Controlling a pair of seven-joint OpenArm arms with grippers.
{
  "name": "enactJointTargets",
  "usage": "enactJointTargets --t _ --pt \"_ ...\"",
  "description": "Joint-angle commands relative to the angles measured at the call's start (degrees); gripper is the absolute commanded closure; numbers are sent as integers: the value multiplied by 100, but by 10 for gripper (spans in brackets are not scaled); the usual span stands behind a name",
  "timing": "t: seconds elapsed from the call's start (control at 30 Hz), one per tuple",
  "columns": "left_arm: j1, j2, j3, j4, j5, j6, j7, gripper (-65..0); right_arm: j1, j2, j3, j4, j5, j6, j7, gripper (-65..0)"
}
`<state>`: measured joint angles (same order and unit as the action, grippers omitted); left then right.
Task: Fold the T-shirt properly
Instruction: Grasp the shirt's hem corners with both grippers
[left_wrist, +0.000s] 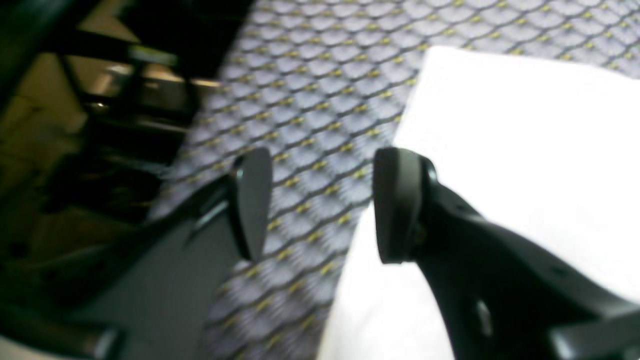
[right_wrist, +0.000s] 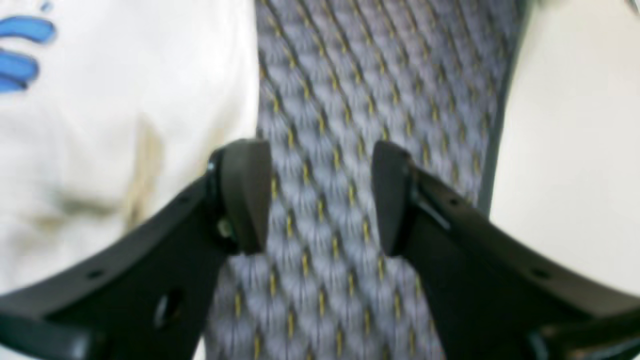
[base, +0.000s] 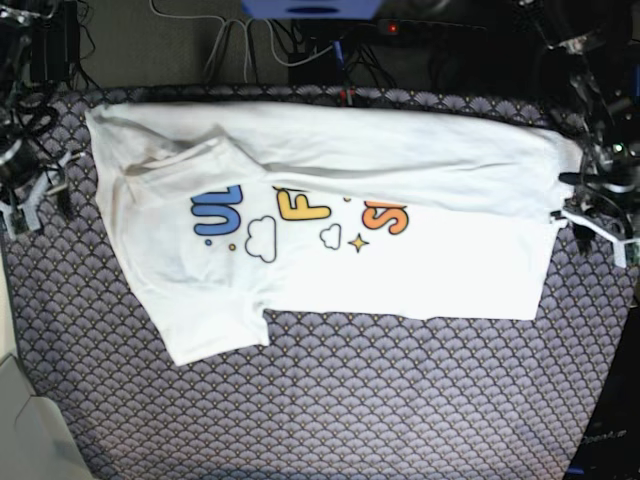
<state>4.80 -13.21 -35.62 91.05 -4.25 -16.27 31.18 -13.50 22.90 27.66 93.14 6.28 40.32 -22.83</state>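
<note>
A: Black jaw pads fill both wrist views, so grippers first? Or biggest thing first?

B: Open on the pads, then go by size. Purple-grey scale-patterned mat with yellow flecks (base: 330, 400) covers the whole work surface. On it lies the large white cotton T-shirt with the blue, yellow and orange lettering (base: 330, 230), spread sideways across the far half, top long edge already folded down over the print, one sleeve sticking out toward the near left.

A: Hands?

B: Left gripper (left_wrist: 320, 205) jaws apart, nothing between them, hovering over bare mat just beside the shirt's white edge. Right gripper (right_wrist: 320, 195) also spread and empty, over mat, shirt edge just beside its left pad. Both released.

A: Handling?

B: My guess: light, limp, soft cloth, no stiffness, will sag and drag on the textured mat. Not fragile. It wrinkles easily, so pinch at the corners or hem edges, both ends together, and lift evenly.

A: Risk?

B: Catching only one layer where it's doubled.
</note>
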Motion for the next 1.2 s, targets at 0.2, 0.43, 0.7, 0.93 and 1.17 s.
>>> enactJointTargets --t 0.2,0.43,0.7,0.93,1.17 --pt "-1240 -283 586 -1408 377 49 -177 -318 1864 -79 -1109 -1222 -1116 -32 -394 -340" --pt "-2111 -292 806 -2322 816 49 -195 -317 3121 -360 -1302 -2708 -1371 -32 -412 -341" --pt "-2664 -371 1078 -3043 816 84 -204 -317 3842 -518 -1399 -3684 -1371 -32 -368 -341" --pt "-2726 -371 1087 -3201 816 93 -661 -317 3983 -588 -1540 -3921 -1380 -32 -368 -341" --pt "-2735 -371 1087 -3456 816 93 -696 -317 3965 -588 -1540 -4141 -1380 -32 -201 -341"
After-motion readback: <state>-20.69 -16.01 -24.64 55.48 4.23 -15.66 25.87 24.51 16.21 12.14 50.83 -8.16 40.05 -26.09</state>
